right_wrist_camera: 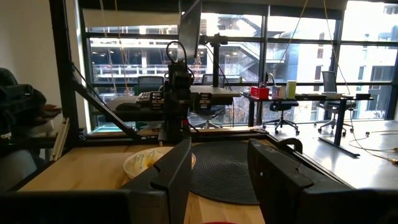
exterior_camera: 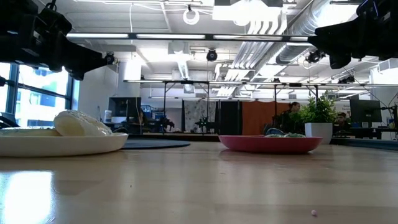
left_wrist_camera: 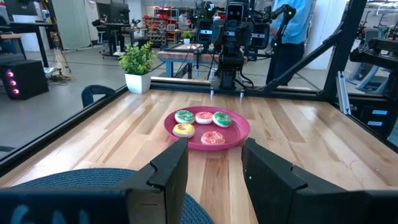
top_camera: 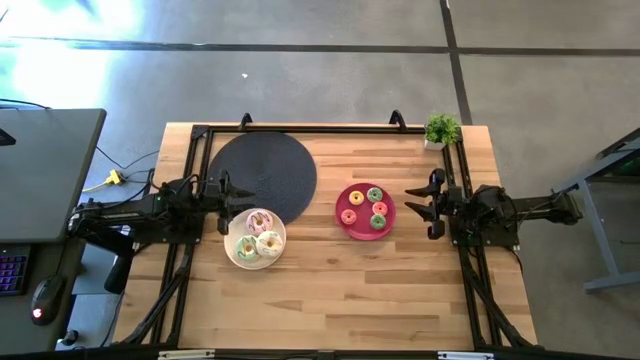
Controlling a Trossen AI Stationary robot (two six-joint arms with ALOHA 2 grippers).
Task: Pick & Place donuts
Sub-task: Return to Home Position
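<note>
Three larger donuts, pink (top_camera: pixel 260 219), white-green (top_camera: pixel 246 247) and white-yellow (top_camera: pixel 270 242), lie on a white plate (top_camera: pixel 236 259) left of centre. Several small donuts (left_wrist_camera: pixel 204 117) in green, pink, orange and yellow lie on a red-pink plate (top_camera: pixel 365 232), also seen in the left wrist view as the red-pink plate (left_wrist_camera: pixel 239 132). My left gripper (top_camera: pixel 222 200) hovers open just behind the white plate, above the table. My right gripper (top_camera: pixel 425 205) hovers open to the right of the red-pink plate. Neither holds anything.
A round black mat (top_camera: pixel 262 170) lies behind the white plate. A small potted plant (top_camera: pixel 441 130) stands at the far right corner. Black frame rails (top_camera: pixel 320 129) run along the far and side edges. Bare wood lies toward the near edge. A person (left_wrist_camera: pixel 292 31) stands beyond the table.
</note>
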